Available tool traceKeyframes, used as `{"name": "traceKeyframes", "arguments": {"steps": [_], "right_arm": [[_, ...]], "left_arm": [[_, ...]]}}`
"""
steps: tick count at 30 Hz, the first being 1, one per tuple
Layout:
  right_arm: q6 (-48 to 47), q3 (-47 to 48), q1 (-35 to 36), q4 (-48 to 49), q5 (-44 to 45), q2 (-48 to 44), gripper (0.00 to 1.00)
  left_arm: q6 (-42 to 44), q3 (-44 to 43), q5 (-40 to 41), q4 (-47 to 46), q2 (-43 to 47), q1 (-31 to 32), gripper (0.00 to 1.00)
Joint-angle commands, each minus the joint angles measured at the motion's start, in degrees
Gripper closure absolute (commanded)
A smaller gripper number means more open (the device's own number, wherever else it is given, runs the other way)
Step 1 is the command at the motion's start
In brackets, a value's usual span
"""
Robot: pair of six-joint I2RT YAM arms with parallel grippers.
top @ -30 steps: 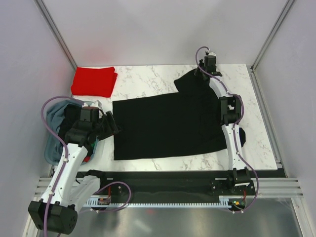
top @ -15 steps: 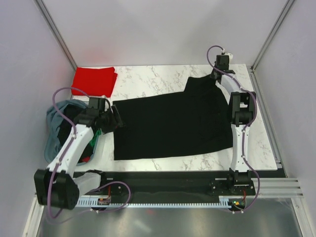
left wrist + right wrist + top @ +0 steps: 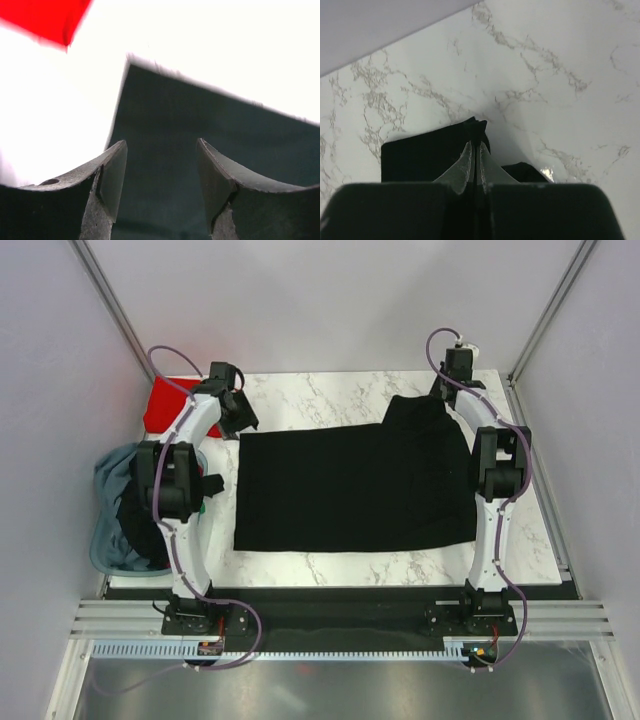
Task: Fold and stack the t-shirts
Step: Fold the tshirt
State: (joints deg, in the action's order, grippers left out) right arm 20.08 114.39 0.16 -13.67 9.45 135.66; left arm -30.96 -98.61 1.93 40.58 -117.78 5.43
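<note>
From the top view, I'd say this is early going. The red t-shirt (image 3: 160,410) looks folded and sits at the far left corner of the tabletop (image 3: 320,395). The black t-shirt (image 3: 350,485) lies spread flat in the middle, not folded yet. More dark cloth is heaped in the tub (image 3: 103,545) off the left edge, so there's plenty left to do. The left pincer (image 3: 240,418) is over the shirt's far left corner and the right pincer (image 3: 447,388) is at its far right corner.

In the left wrist view, the left pincer (image 3: 161,150) is spread apart with nothing in it, just above the black t-shirt (image 3: 225,120). The red t-shirt (image 3: 50,17) is close by, so it could get snagged.

In the right wrist view, the right pincer (image 3: 475,150) is pinched together on a bunched corner of the black t-shirt (image 3: 420,155).
</note>
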Motion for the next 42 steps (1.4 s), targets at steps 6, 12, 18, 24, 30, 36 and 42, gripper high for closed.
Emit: {"name": "traceKeyframes", "arguments": {"steps": [6,12,18,24,30,36,42], "right_arm": [[1.37,-6.28,0.1,5.41,-8.48,-5.4,1.0],[1.37,-6.55,0.1,5.76,-9.19,-3.82,1.0],[1.98,-7.25,0.19,6.02,-9.28,-3.29,1.0],[1.81,-7.95,0.1,6.11,-10.86,-3.29,1.0],[2.07,-8.39,0.1,6.11,-11.65,-3.47,1.0],[1.98,-8.57,1.06,5.76,-12.88,-5.4,1.0],[2.25,-10.5,1.68,5.32,-15.87,-10.23,1.0]], "left_arm": [[2.48,-19.95,3.7,6.53,-15.55,-3.76,0.38],[1.25,-18.73,2.64,6.09,-17.66,-3.67,0.4],[0.55,-17.94,1.5,5.39,-18.63,-3.15,0.43],[-0.15,-17.41,1.32,4.78,-18.89,-2.53,0.49],[-0.42,-18.28,1.67,3.81,-19.95,-2.53,0.74],[-0.68,-21.44,-0.35,3.89,-20.13,-2.44,0.98],[-1.03,-19.35,-0.97,3.9,-14.52,-2.27,0.98]]}}
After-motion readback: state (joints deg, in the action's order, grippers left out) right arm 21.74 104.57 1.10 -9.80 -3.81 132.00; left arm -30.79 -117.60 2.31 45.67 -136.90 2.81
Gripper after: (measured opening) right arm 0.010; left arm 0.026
